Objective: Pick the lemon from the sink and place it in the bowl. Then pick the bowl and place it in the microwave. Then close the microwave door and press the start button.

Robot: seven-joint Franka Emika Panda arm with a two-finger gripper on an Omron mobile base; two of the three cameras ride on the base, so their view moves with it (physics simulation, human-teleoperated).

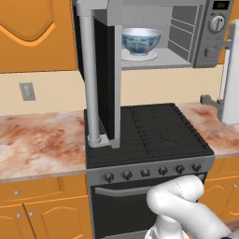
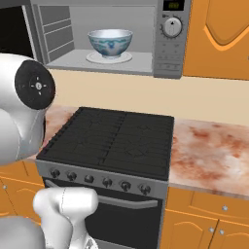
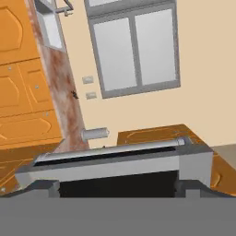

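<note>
The white, blue-patterned bowl (image 1: 141, 41) (image 2: 110, 43) stands on the round plate inside the open microwave (image 1: 205, 56) (image 2: 168, 53). The microwave door (image 1: 105, 79) (image 3: 115, 168) is swung out towards me, and its long silver bar handle (image 1: 89, 79) (image 3: 110, 150) shows on its edge. My gripper (image 1: 215, 72) is at the right edge of the left base view, level with the microwave's bottom right corner. It is open, points left and holds nothing. The lemon is hidden from view. The sink (image 3: 50, 27) shows far off in the hand view.
A black stove (image 1: 149, 130) (image 2: 116, 141) with a row of knobs sits under the microwave. Reddish stone counter (image 1: 42, 140) (image 2: 209, 146) runs on both sides, with orange cabinets above and below. A window (image 3: 133, 50) is in the side wall.
</note>
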